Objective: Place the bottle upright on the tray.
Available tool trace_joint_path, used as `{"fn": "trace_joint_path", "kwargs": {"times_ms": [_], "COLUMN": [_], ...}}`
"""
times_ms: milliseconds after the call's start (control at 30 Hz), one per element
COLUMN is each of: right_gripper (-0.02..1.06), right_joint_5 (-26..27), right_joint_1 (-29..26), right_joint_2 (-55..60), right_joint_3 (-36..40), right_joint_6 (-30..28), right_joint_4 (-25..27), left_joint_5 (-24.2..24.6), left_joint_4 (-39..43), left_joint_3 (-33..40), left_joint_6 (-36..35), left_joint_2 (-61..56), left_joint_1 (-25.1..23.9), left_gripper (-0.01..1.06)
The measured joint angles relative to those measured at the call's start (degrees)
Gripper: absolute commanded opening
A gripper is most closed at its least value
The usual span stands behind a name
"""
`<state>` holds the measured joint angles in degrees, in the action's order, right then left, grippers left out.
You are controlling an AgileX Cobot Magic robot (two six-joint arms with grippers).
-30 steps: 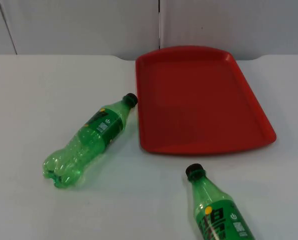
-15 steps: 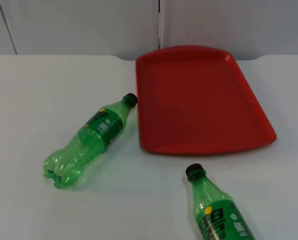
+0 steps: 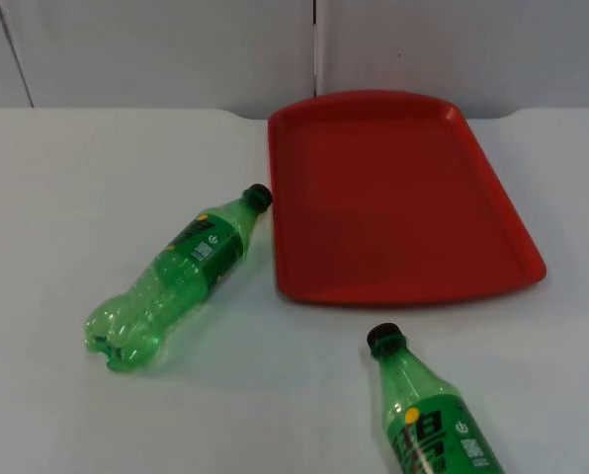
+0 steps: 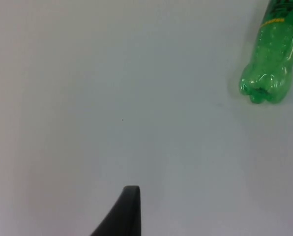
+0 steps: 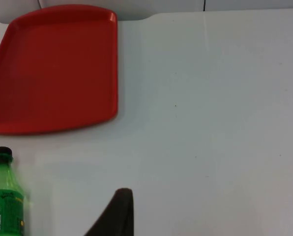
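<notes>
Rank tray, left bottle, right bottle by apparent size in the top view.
1. Red tray, largest.
2. Left bottle, lying whole on the table.
3. Right bottle: cut off by the picture's edge, so its rank is unsure.

green bottle's base (image 4: 267,78), white table (image 4: 112,98)

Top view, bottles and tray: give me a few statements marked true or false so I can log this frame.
1. Two green bottles lie on the table. True: the left bottle and the near bottle both lie on their sides on the white table.
2. A bottle already stands on the red tray. False: nothing is on it.
3. The left bottle's cap points toward the tray. True.
4. The near bottle touches the tray. False: bare table separates them.
5. A hand grips the left bottle. False: nothing touches it.
</notes>
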<state>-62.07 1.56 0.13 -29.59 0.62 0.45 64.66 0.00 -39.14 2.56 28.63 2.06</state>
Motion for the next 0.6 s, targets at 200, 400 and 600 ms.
{"fn": "trace_joint_path", "kwargs": {"times_ms": [200,400,600], "right_gripper": [1.05,1.05,1.05], "right_joint_5": [0.0,0.0,0.0], "right_joint_1": [0.0,0.0,0.0], "right_joint_2": [0.0,0.0,0.0], "right_joint_3": [0.0,0.0,0.0], "right_joint_6": [0.0,0.0,-0.1], "right_joint_4": [0.0,0.0,0.0], "left_joint_5": [-1.2,-4.3,-7.0], "left_joint_4": [0.0,0.0,0.0], "left_joint_3": [-2.1,-2.5,-2.7], "left_joint_6": [1.2,1.9,2.4], "left_joint_2": [4.4,7.8,11.0], "left_joint_1": [0.0,0.0,0.0], "left_gripper": [1.05,1.05,1.05]}}
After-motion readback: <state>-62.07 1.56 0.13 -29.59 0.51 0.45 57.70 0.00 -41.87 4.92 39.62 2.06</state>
